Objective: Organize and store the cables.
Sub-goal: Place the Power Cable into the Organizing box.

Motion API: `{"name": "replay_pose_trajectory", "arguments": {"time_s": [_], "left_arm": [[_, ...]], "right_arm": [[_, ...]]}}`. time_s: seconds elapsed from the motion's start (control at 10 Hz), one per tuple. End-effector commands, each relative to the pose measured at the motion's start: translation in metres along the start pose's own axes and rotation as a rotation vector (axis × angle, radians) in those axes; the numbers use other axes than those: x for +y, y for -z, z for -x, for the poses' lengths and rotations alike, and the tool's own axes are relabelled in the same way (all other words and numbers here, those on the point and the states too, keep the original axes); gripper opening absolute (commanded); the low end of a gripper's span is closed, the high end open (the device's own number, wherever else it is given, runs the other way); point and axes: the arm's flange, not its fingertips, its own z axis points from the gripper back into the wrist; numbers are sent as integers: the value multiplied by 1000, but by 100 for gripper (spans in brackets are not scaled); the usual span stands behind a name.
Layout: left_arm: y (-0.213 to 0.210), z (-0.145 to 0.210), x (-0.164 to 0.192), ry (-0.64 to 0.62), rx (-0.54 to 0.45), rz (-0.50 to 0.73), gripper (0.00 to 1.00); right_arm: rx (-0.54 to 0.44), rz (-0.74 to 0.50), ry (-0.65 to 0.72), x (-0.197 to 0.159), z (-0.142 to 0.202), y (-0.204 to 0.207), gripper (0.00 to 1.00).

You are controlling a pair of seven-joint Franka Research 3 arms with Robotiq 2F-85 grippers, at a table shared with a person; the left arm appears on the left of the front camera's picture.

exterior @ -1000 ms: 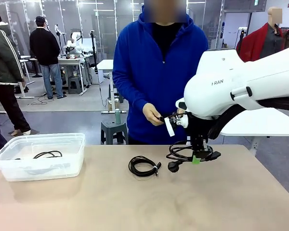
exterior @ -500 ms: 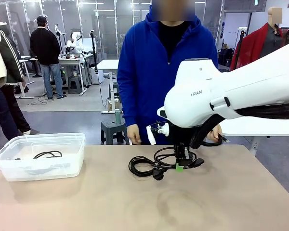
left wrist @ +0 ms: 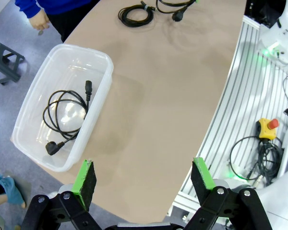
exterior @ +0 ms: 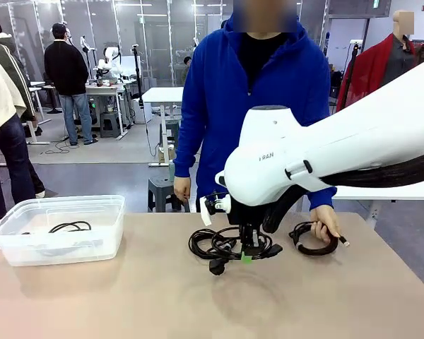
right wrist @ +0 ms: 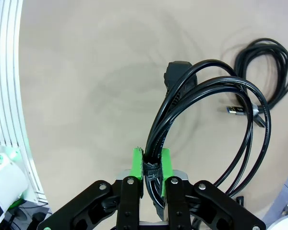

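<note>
My right gripper (exterior: 246,256) (right wrist: 152,165) is shut on the strapped part of a black cable coil (exterior: 249,242) (right wrist: 206,120). It holds the coil just above the table's middle, with the chunky plug (exterior: 216,267) (right wrist: 176,74) hanging lowest. A second cable coil (exterior: 201,244) (right wrist: 269,76) lies on the table just to its left. At the far right, the person's hand (exterior: 326,222) holds a third coil (exterior: 309,240) down on the table. One more cable (exterior: 69,227) (left wrist: 67,112) lies in the clear bin (exterior: 92,244) (left wrist: 98,103). My left gripper (left wrist: 143,176) hangs open high above the near table edge.
The person in a blue hoodie stands at the far edge, the other hand (exterior: 181,189) hanging by the table. Bare tabletop (exterior: 127,304) lies between the bin and the coils. Metal rails and a red stop button (left wrist: 269,127) sit beyond my side of the table.
My right arm has carried its held coil leftward, from the right side to beside the lying coil. The person's hand has brought another coil down onto the table at the right.
</note>
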Motion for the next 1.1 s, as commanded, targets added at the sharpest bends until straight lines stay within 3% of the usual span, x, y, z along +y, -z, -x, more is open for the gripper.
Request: {"name": "replay_pose_trajectory", "arguments": {"time_s": [0.0, 1.0], "left_arm": [[-3, -3, 1, -11, 4, -4, 100], [-3, -3, 1, -11, 4, -4, 100]], "right_arm": [[1, 18, 34, -5, -17, 14, 18], [-13, -64, 26, 3, -39, 86, 18]]}}
